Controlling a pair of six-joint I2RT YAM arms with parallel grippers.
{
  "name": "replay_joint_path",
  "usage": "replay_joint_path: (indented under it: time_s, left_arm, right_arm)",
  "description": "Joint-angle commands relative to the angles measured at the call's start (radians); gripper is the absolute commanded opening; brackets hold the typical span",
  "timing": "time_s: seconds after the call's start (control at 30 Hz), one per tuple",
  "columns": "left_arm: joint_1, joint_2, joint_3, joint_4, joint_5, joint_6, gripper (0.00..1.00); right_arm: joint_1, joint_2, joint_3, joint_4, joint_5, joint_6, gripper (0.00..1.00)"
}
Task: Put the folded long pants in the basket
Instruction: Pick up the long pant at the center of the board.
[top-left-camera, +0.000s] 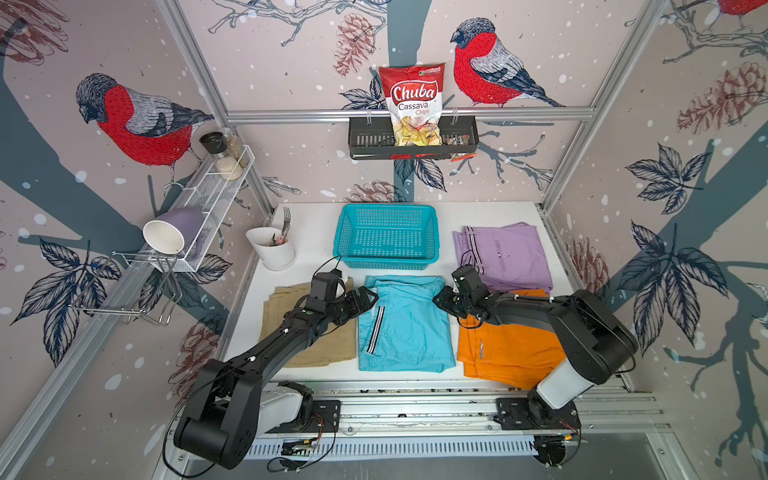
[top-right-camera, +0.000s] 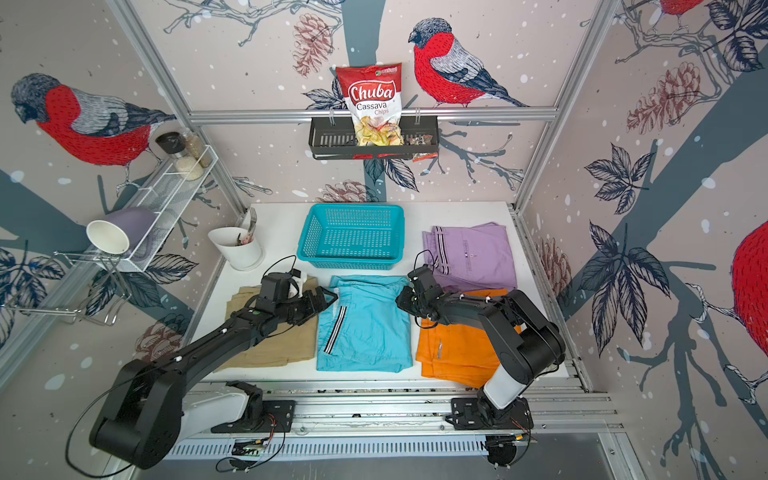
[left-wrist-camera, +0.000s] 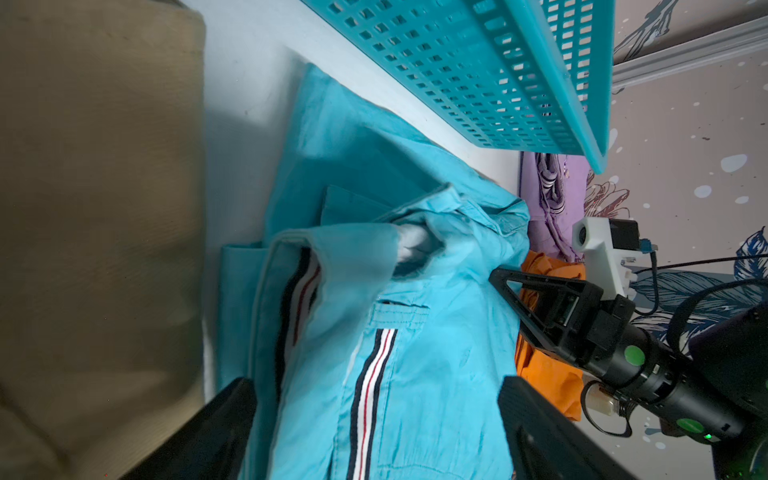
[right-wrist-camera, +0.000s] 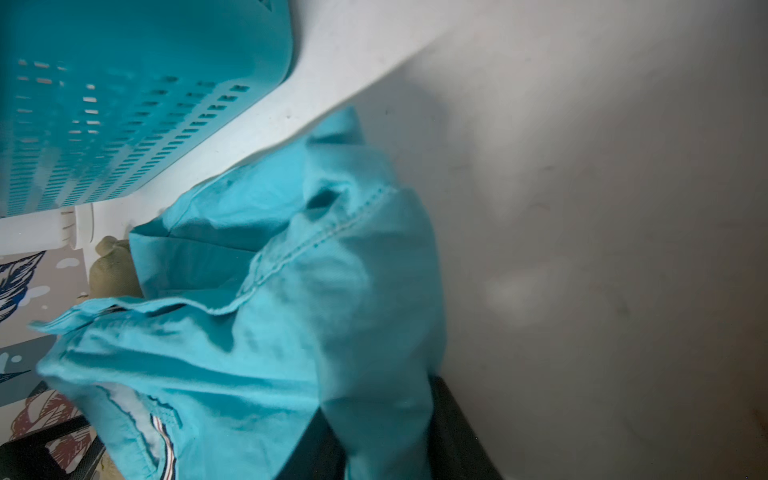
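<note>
**A:** What is farthest left?

**B:** On the left wall, a white wire rack (top-left-camera: 216, 195) holds two jars (top-left-camera: 226, 160) and a purple mug (top-left-camera: 183, 228), which faces mouth outward. A white cup (top-left-camera: 274, 253) with a fork in it stands at the left back corner of the table (top-left-camera: 316, 232).

**A:** And the pants?

**B:** All four pairs lie on the table, outside the basket. The beige pants (top-left-camera: 278, 309) are leftmost, partly under the left arm. The blue pants (top-left-camera: 407, 328), with striped trim, lie in the middle. They are just in front of the teal basket (top-left-camera: 386, 259), with a strip of bare table between. The orange pants (top-left-camera: 507, 353) are to the right. The lilac pants (top-left-camera: 507, 257) lie behind the orange pair, beside the basket's right end.

**A:** How does the robot's left gripper stand?

**B:** The left gripper (top-left-camera: 370, 303) is at the blue pair's left edge, toward the end nearer the basket. In the left wrist view its fingers (left-wrist-camera: 536, 419) stand wide apart. The blue cloth runs between them, not pinched.

**A:** And the right one?

**B:** The right gripper (top-left-camera: 438, 300) is at the opposite edge of the same pair. In the right wrist view its fingers (right-wrist-camera: 457, 424) are closing on a bunched fold of the blue cloth.

**A:** Anything behind?

**B:** A bag of chips (top-left-camera: 413, 99) stands in a black tray (top-left-camera: 370, 141) on the back wall.
</note>
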Motion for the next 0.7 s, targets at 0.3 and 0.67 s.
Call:
replay_joint_path:
  time_s: [0.3, 0.67]
  left_arm:
    - [-0.081, 0.147, 0.020, 0.062, -0.100, 0.004, 0.95]
    - [-0.143, 0.279, 0.014, 0.164, -0.082, -0.013, 0.30]
  right_arm:
    - [-0.019, -0.026, 0.011, -0.131, 0.088, -0.021, 0.00]
    - [-0.034, -0.002, 0.015, -0.106, 0.047, -0.024, 0.00]
